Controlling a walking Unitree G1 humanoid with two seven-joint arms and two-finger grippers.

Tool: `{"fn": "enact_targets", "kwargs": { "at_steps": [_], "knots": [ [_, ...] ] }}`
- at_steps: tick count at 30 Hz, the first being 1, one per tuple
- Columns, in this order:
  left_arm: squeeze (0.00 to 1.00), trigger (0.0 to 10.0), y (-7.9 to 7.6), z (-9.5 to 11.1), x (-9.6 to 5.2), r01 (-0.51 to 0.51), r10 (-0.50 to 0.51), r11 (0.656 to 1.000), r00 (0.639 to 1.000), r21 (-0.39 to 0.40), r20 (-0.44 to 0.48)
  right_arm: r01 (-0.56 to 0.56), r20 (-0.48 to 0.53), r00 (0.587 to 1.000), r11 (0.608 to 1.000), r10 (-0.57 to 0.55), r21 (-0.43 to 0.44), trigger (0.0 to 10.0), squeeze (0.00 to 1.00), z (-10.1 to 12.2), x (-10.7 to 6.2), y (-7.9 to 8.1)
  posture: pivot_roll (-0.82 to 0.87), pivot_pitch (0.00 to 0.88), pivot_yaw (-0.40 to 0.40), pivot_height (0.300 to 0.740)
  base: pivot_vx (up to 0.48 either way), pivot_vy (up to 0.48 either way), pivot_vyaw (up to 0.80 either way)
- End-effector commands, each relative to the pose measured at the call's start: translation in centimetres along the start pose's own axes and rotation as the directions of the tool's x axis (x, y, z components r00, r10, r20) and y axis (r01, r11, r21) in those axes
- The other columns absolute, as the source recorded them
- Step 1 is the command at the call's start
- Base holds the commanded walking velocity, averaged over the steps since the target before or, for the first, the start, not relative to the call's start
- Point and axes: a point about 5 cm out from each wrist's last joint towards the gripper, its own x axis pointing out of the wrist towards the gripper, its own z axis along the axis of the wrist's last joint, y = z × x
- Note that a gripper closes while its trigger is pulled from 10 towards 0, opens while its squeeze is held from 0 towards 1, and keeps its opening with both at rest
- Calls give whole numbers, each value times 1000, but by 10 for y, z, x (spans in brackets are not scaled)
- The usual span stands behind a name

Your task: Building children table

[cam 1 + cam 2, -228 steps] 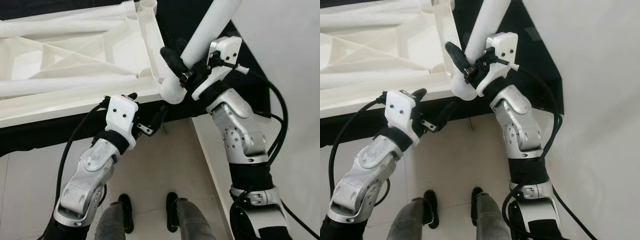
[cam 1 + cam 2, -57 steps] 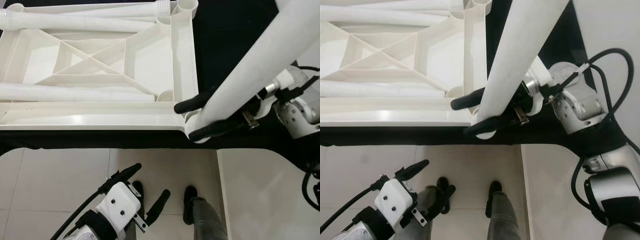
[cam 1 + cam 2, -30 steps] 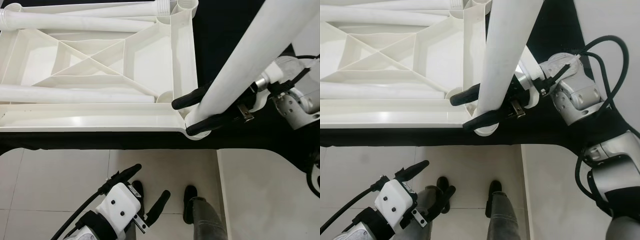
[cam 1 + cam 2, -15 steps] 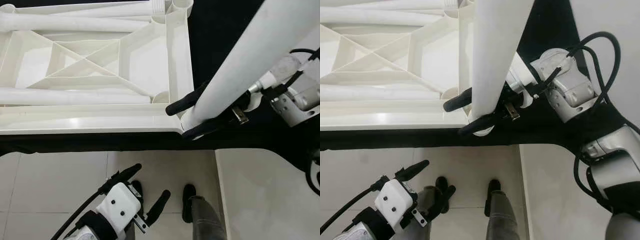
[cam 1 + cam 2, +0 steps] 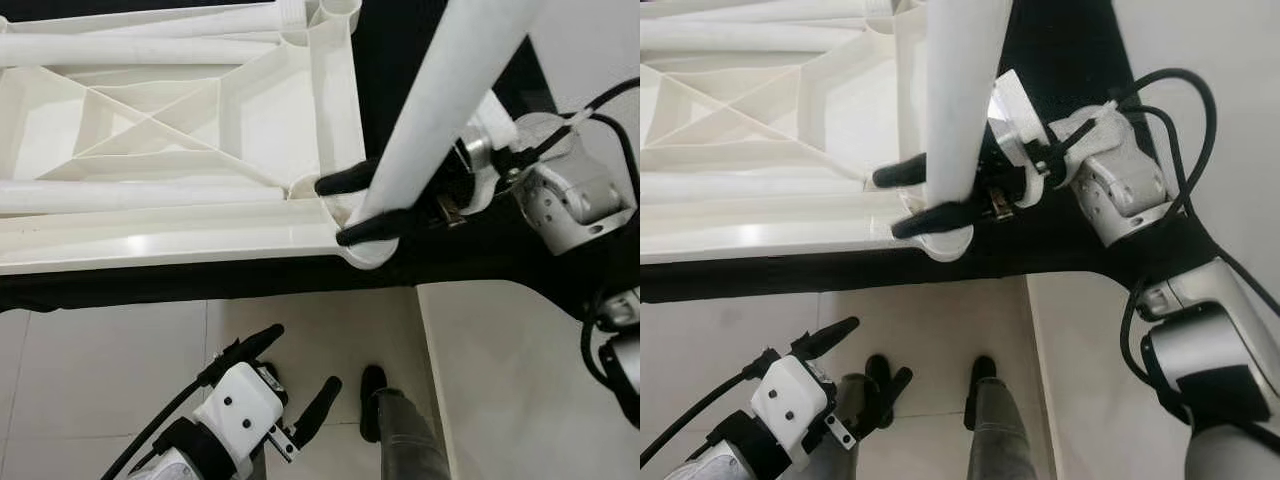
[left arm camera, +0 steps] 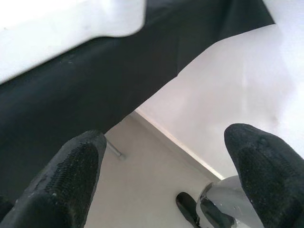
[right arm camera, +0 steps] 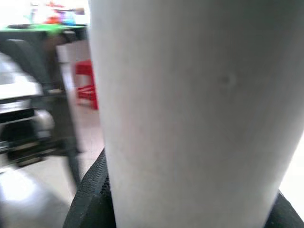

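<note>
A black-covered desk carries the big white ribbed plastic tabletop, which lies upside down with its near long side along the desk's near edge and its near right corner at that edge too, with the black cover going on to the right of it. Three more long white plastic tube legs lie flat inside it, two along the far side and one along the near side. At the near right corner sits the round corner socket, and the fourth white tube leg stands in or on it, leaning away from upright; whether its foot is truly seated cannot be told. The right gripper is clamped around that leg just above the socket, one black finger on each side. The left gripper hangs low over the pale tiled floor with its fingers spread and nothing between them, well clear of the work. The main risk is that the tilted leg jams or skips off the socket rim if pushed down at this angle. With the tabletop unbraced at the desk's edge, a sideways push could slide it or tip the corner off. A low grip on a long leg could also let it swing.
</note>
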Motion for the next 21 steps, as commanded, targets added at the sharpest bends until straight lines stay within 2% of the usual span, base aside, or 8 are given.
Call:
{"fn": "enact_targets", "kwargs": {
  "at_steps": [1,7,12,15,16,18,20,21],
  "knots": [
    [0,10000,-4,-7,-2,8,-8,1000,999,-14,-34,88,-154,986,989,-69,123,10000,0,-41,-7,8,182,491,6,740,0,0,0],
    [0,10000,-5,-8,-1,9,-9,1000,999,-15,-32,287,-213,943,950,-257,122,10000,0,-50,-7,3,173,484,4,740,0,0,0],
    [0,10000,-5,-9,1,10,-10,1000,1000,-15,-30,507,-264,848,848,-459,152,10000,0,-64,-5,6,160,476,-9,740,0,0,0],
    [0,10000,-4,-9,1,6,-7,1000,1000,-15,-27,687,-331,707,717,-624,116,10000,0,-74,-3,12,148,474,-24,740,0,0,0],
    [0,10000,-4,-9,1,6,-7,1000,1000,-15,-27,687,-331,707,717,-624,116,10000,0,-74,-3,12,148,474,-24,740,0,0,0],
    [0,10000,-3,-10,3,1,-2,1000,1000,-14,-24,861,-418,491,500,-765,95,10000,0,-89,8,33,137,468,-31,740,0,0,0],
    [0,10000,-2,-11,3,-1,0,1000,1000,-13,-23,904,-444,417,414,-793,110,10000,0,-94,17,46,134,466,-30,740,0,0,0],
    [0,10000,-2,-11,3,-1,0,1000,1000,-13,-23,904,-444,417,414,-793,110,10000,0,-94,17,46,134,466,-30,740,0,0,0]
  ]
}}
